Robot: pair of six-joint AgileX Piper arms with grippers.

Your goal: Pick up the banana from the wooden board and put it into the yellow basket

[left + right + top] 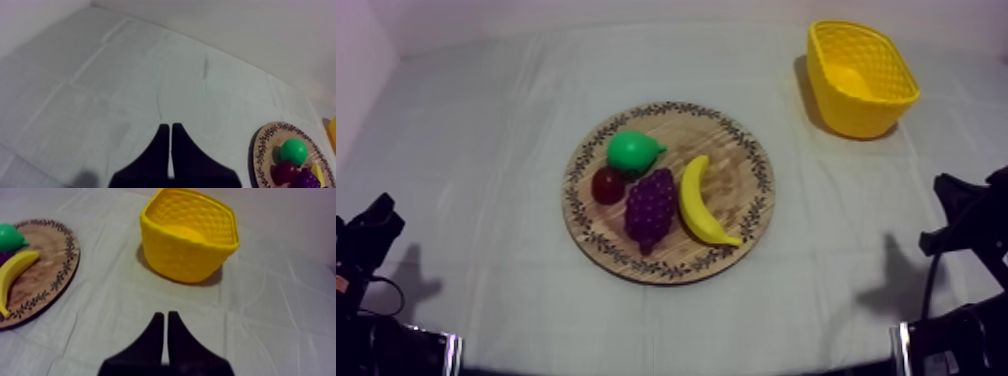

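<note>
A yellow banana (700, 204) lies on the right half of the round wooden board (746, 170) in the middle of the table, beside purple grapes (650, 207); from the right wrist the banana (12, 272) lies on the board (47, 273). The yellow basket (860, 77) stands upright at the far right, and again (189, 238) ahead of my right gripper (166, 317), which is shut on nothing over bare cloth. My left gripper (170, 129) is shut too, with the board (265, 145) off to its side. In the top view both arms sit low, left (366, 235) and right (961, 215).
A green pear (633, 152) and a small red fruit (607, 185) share the board's left half, with the pear (293, 150), the red fruit (285, 172) and the grapes (308, 178) seen from the left wrist. Bare cloth lies between board and basket.
</note>
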